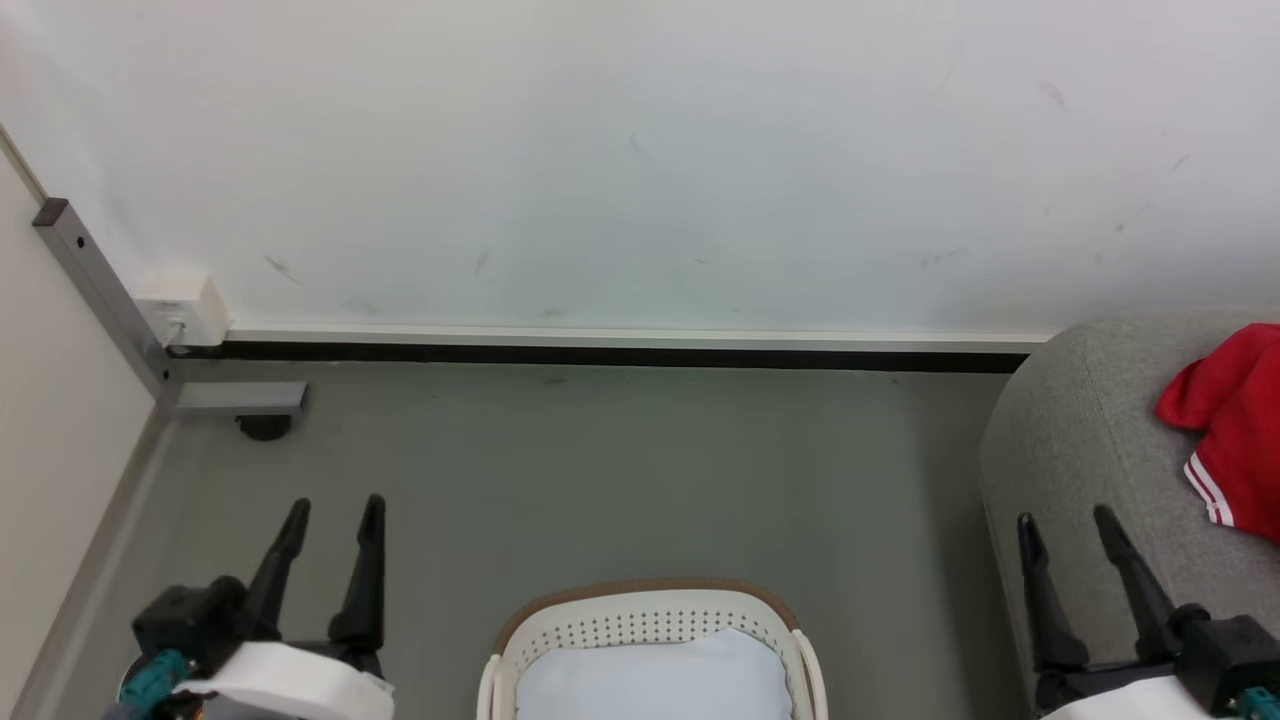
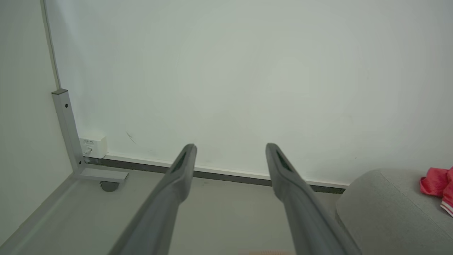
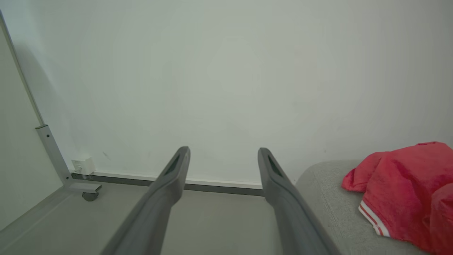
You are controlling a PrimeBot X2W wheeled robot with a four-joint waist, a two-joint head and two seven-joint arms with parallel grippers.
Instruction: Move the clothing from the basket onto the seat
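Note:
The red clothing (image 1: 1232, 430) with white stripe trim lies on the light-grey seat (image 1: 1080, 430) at the right edge; the clothing (image 3: 403, 194) also rests on the seat (image 3: 329, 198) in the right wrist view, and the clothing (image 2: 439, 184) shows small in the left wrist view. The white basket (image 1: 640, 615) with a tan rim stands on the floor at the bottom centre and holds a pale bluish-white pad (image 1: 655, 680). My left gripper (image 1: 335, 512) is open at the lower left, empty. My right gripper (image 1: 1065, 525) is open at the lower right, in front of the seat, empty.
A white wall with a dark skirting strip (image 1: 600, 353) runs across the back. A grey metal post and foot with a caster (image 1: 265, 428) stand in the left corner beside a white wall box (image 1: 185, 305). Grey floor (image 1: 620, 470) lies between basket and wall.

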